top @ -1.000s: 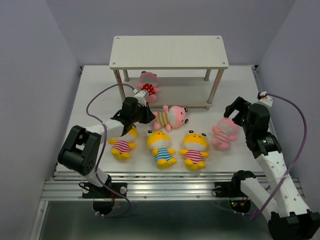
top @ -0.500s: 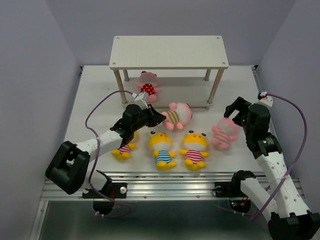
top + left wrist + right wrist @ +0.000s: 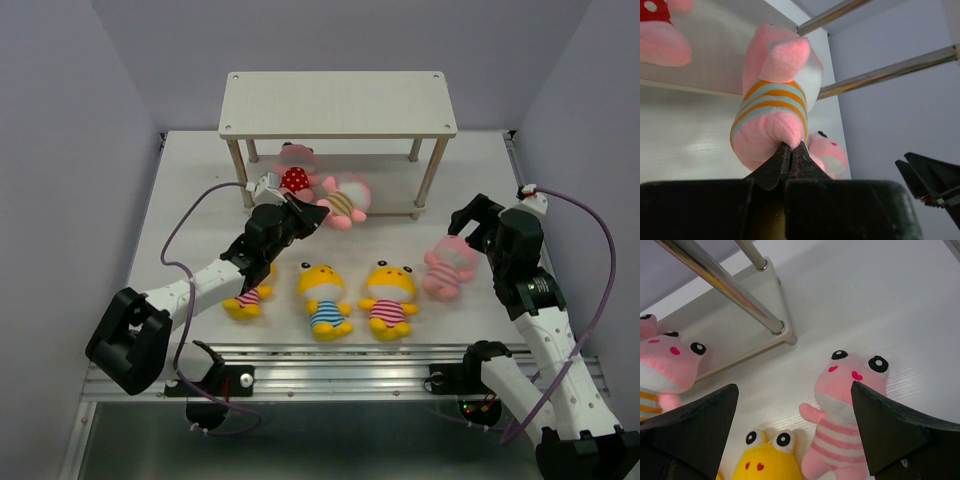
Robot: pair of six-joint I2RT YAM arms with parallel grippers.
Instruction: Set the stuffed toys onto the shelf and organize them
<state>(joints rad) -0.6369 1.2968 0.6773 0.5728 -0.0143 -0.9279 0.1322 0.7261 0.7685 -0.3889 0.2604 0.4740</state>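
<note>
White tabletop [image 3: 190, 200] is enclosed by pale lavender walls, and the two-tier shelf [image 3: 338, 104] is set toward its far side. The step in hand is judged to be the delivery of a toy to the lower tier. The brown-striped pink toy [image 3: 343, 200] is pinched by its lower body in the left gripper [image 3: 305, 213], whose jaws are pressed almost together on the plush, as is seen plainly in the left wrist view [image 3: 791, 150]. The toy is held at the front edge of the lower board [image 3: 395, 190], just beside the red-dotted pink toy [image 3: 296, 178] already lying there; whether it is yet borne by the board cannot be told. The left arm is bent with its elbow raised high, the forearm angled forward and to the right. The right gripper [image 3: 470, 225] is held with its jaws spread fully and nothing between them, poised near the pink-striped pink toy [image 3: 448, 268] on the table. Three yellow toys are laid in a row nearer the bases: one [image 3: 245, 290] partly hidden under the left arm, a blue-striped one [image 3: 322, 293] and a pink-striped one [image 3: 390, 295]. A short push inward and a release are likely called for next, with care that the neighbour is not knocked.
</note>
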